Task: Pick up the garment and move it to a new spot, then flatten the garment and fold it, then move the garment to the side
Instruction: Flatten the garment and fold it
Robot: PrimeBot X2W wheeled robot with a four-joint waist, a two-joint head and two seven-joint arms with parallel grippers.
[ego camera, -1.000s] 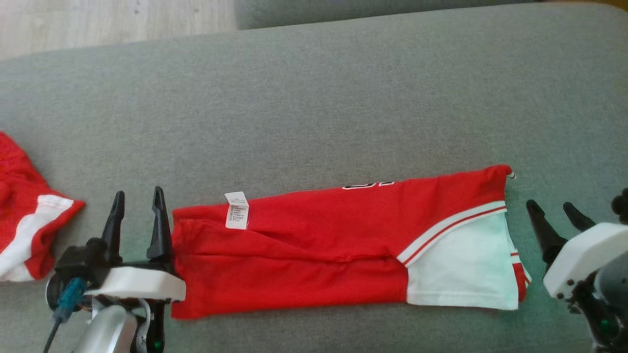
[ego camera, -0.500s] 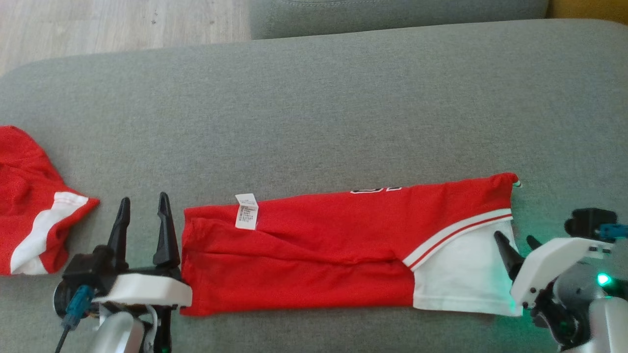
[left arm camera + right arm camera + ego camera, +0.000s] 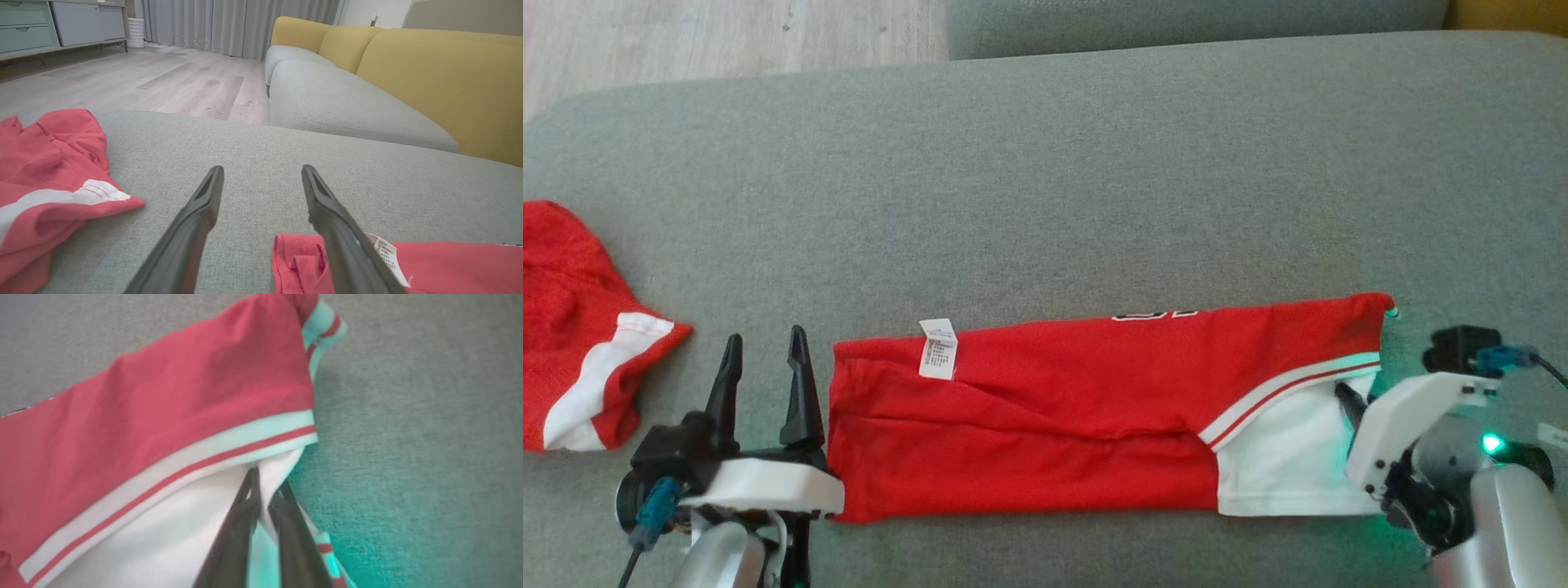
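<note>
A red garment (image 3: pixel 1045 425) with a white end panel lies folded into a long strip on the grey cushion (image 3: pixel 1045 163). A white label sits near its left end. My left gripper (image 3: pixel 765 339) stands open just left of the strip's left edge; in the left wrist view that gripper (image 3: pixel 262 171) has its right finger over the red hem (image 3: pixel 294 261). My right gripper (image 3: pixel 1347 396) is at the white end. The right wrist view has this gripper (image 3: pixel 267 482) shut on the garment (image 3: pixel 163 408), with its white edge between the fingers, just below the striped band.
A second red and white garment (image 3: pixel 572 327) lies crumpled at the cushion's left edge, also in the left wrist view (image 3: pixel 49 163). Wooden floor (image 3: pixel 727 37) lies beyond the cushion. A yellow sofa back (image 3: pixel 429 73) and another grey seat (image 3: pixel 347 102) stand further off.
My right gripper has moved left from beside the garment onto its white end and shut on the edge there. The left gripper has stayed put. The camera shifted slightly.
</note>
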